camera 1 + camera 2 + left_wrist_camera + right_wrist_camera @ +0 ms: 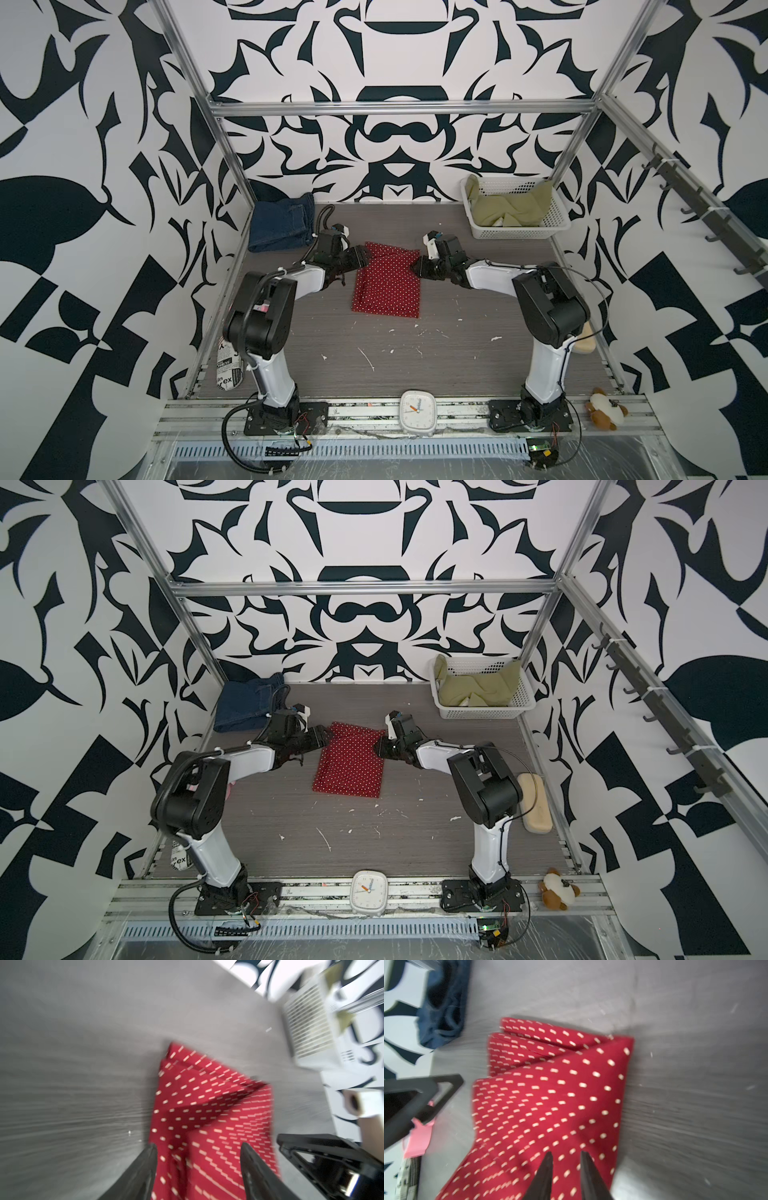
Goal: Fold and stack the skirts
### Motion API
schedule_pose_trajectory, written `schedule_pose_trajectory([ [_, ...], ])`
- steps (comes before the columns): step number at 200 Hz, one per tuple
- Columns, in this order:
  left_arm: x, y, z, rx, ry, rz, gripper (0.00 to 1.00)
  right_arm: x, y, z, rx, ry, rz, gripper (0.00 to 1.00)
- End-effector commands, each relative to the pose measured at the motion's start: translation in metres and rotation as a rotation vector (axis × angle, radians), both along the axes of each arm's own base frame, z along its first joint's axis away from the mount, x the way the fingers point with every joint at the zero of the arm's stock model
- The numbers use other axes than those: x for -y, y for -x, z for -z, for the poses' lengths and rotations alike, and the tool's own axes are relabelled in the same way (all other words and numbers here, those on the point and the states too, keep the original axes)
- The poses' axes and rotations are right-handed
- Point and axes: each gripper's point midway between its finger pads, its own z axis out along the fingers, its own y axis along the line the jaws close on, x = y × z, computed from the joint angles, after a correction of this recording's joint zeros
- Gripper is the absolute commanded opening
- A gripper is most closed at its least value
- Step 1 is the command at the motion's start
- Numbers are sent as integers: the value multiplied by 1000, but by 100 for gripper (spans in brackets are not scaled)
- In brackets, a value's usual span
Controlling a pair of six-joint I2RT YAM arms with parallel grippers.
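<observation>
Skirts are lying apart in both top views: red skirt [386, 291] folded on the table [457, 357], denim skirt [280, 226] far-left, olive skirt [513, 205] in the basket [519, 233]; left gripper [364, 257] and right gripper [417, 266] are flanking the red skirt's far corners. Left wrist: jaws are standing wide apart over red cloth. Right wrist: jaws are sitting narrowly parted; whether they are gripping cannot be told.

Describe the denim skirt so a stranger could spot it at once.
On the grey table, look to the far left corner, by the patterned wall. The denim skirt lies folded there: dark blue, unlike the red dotted skirt mid-table and the olive skirt in the white basket.
</observation>
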Motion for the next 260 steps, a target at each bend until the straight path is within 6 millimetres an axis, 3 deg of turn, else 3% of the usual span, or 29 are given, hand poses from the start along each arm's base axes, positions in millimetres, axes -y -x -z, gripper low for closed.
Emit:
schedule_pose_trajectory([
  [1,-11,23,-28,40,-26,-19,67,-2,7,-56,82,-56,-19,35],
  [16,-13,43,-24,6,-14,-14,71,-2,23,-53,38,-78,-36,42],
  [34,-11,66,-7,-50,10,23,84,3,43,-41,-15,-82,-42,47],
  [46,-12,78,5,-78,18,37,100,9,54,-32,-37,-77,-35,55],
  [55,-11,85,11,-89,22,56,99,13,60,-27,-49,-72,-26,62],
  [89,-12,87,38,-165,-53,92,100,14,73,-4,-104,-60,-35,64],
  [168,9,72,86,-237,-19,143,96,-9,71,34,-162,-67,-62,63],
  [193,17,71,94,-252,1,154,86,-16,66,41,-165,-80,-65,59],
  [216,22,71,96,-260,19,152,63,-19,62,44,-165,-90,-58,56],
  [229,22,73,97,-264,16,149,55,-19,60,45,-164,-96,-49,55],
  [249,21,73,95,-263,18,139,28,-20,58,46,-164,-102,-43,54],
  [260,21,74,94,-261,25,140,24,-20,58,45,-163,-104,-43,54],
])
